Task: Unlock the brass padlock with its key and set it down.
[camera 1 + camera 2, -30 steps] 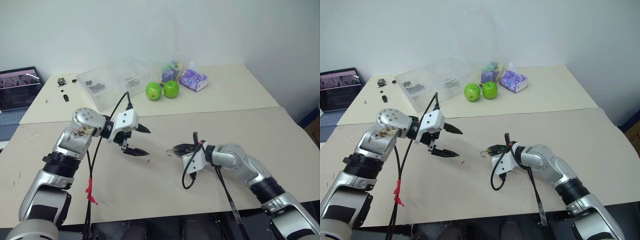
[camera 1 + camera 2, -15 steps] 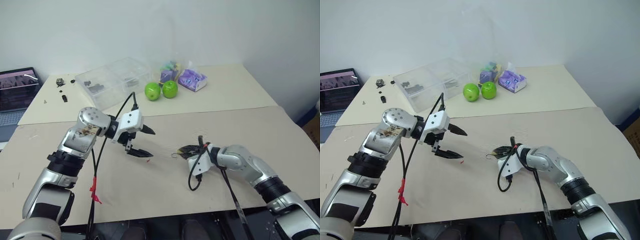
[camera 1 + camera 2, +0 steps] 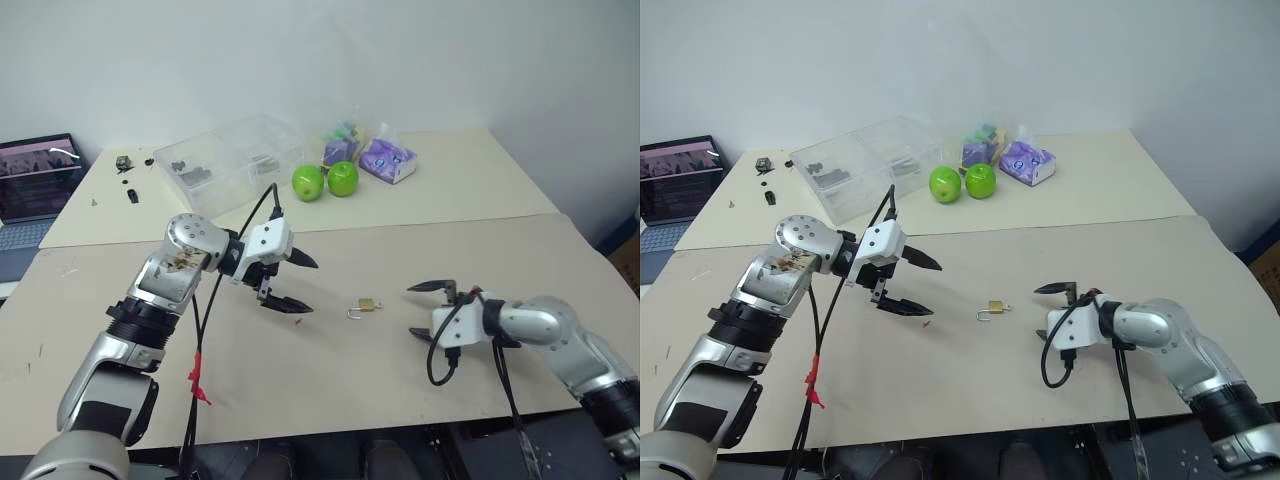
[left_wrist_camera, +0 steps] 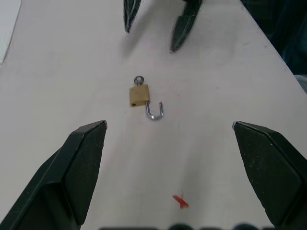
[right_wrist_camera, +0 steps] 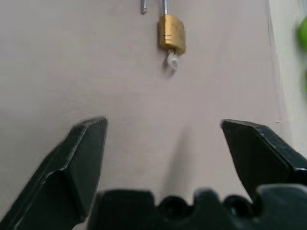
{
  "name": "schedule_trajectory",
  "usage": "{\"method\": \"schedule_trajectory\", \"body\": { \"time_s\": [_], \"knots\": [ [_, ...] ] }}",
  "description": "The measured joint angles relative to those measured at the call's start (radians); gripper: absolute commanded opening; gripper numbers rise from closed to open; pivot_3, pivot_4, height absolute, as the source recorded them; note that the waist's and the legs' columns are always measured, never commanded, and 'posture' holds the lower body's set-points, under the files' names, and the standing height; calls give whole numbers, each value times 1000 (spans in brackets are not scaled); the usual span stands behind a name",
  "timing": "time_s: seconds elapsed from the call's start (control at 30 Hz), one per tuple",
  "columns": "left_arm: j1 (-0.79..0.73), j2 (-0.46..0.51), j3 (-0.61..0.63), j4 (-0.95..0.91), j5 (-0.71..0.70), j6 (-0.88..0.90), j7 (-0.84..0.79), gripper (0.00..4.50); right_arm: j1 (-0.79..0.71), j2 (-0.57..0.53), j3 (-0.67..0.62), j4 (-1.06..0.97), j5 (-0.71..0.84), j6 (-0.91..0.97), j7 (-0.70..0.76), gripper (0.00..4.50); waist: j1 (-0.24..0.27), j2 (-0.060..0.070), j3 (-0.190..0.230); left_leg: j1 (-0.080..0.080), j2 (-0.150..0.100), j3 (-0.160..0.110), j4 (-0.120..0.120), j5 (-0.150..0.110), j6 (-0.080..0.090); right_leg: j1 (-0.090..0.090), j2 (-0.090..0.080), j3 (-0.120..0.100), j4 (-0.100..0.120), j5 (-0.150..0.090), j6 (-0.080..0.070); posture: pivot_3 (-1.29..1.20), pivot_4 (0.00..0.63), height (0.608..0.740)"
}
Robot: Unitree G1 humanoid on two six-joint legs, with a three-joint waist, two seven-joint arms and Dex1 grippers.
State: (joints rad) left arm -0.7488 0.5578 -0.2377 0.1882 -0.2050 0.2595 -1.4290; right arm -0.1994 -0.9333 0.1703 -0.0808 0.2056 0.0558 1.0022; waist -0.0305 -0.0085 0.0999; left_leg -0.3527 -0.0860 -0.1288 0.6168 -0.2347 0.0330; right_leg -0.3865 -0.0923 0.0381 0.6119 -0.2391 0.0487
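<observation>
Table (image 3: 330,370): brass padlock (image 3: 368,304), shackle open

Bright, even indoor light falls from above, with no harsh glare on the pale table (image 3: 330,380). Shadows are soft and short. The head views are sharp. In the right wrist view the near fingers (image 5: 76,163) are blurred and the padlock (image 5: 171,33) slightly soft.

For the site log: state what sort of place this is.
Probably a robotics lab or test bench: plain tables against a bare white wall, a laptop at the side, a clear parts box, and practice props such as green apples and a brass padlock.
</observation>
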Motion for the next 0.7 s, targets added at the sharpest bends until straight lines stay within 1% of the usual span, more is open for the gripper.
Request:
{"method": "schedule_trajectory", "body": {
  "time_s": [0.03,0.1,0.13,0.2,0.3,0.43,0.57,0.7],
  "knots": [
    [0,-8,9,0,-8,0,10,4500,2,-5,-36,-65,130,146,29,4461,-3,0,0,0,0,0,0,0,1,0,0,1,0,1,0,0,150,740],
    [0,-16,16,-1,-20,0,20,4500,-11,-5,-83,-144,264,291,39,4461,-7,0,0,0,1,0,0,-1,1,0,0,2,-1,1,0,0,150,740],
    [1,-17,19,-1,-27,0,24,4500,-24,-5,-107,-180,319,354,37,4461,-7,0,0,1,1,0,0,-1,1,0,0,2,-1,1,1,0,150,740],
    [13,-11,29,-26,-46,32,35,4500,-61,9,-154,-244,400,467,-14,4461,-5,0,0,1,1,0,0,-1,2,0,0,1,-1,1,1,0,150,740],
    [55,7,53,-85,-77,75,57,4500,-63,38,-205,-305,434,554,-104,4461,10,-1,0,0,1,0,-1,-1,1,-1,1,1,-1,1,1,0,150,740],
    [95,27,105,-141,-113,135,118,4500,-2,66,-219,-319,412,573,-164,4461,26,-1,0,-1,0,0,-1,-1,1,-2,-1,1,-2,1,1,0,150,740],
    [103,32,122,-181,-121,161,162,4500,5,86,-226,-306,391,566,-181,4461,33,-1,0,0,-2,2,0,-1,0,-2,-3,2,-2,2,2,0,150,740],
    [163,34,130,-212,-130,162,203,4500,-1,86,-235,-271,370,553,-173,4461,34,-1,0,0,-1,2,-1,-1,0,-2,-2,2,-2,2,3,0,150,740]
  ]
}}
